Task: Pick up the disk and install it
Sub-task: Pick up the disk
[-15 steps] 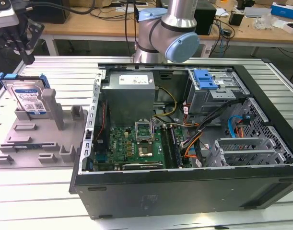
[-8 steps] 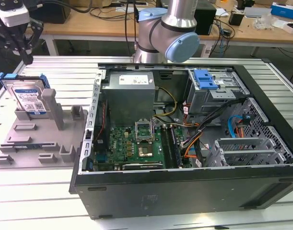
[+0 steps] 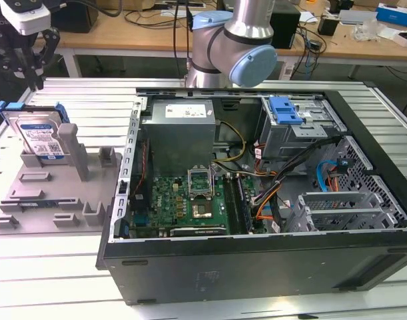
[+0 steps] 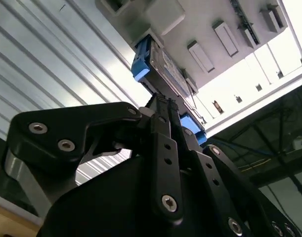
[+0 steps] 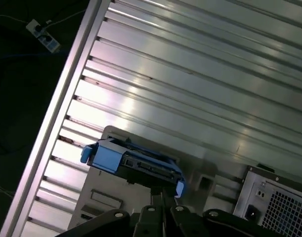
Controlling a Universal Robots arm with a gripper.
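The disk [image 3: 38, 133] stands on edge in the fixture plate [image 3: 30, 193] at the exterior view's left, just beside the computer case [image 3: 256, 267] at the exterior view's right. Both rest on the slatted table [image 3: 56, 280]. The gripper [image 3: 22, 73] hangs above the disk, and the arm base [image 3: 233, 47] stands behind the case.

I see the gripper [image 3: 30, 67] hanging at the far end of the exterior view's left, above the disk [image 3: 38, 133] and apart from it. The disk stands on edge, tilted, in a grey holder [image 3: 53, 193] on the ribbed metal table [image 3: 90, 100]. Just beside the holder, toward the exterior view's right, lies the open computer case [image 3: 256, 267], its green board [image 3: 183, 200] facing up. The arm [image 3: 233, 40] rises beyond the case.
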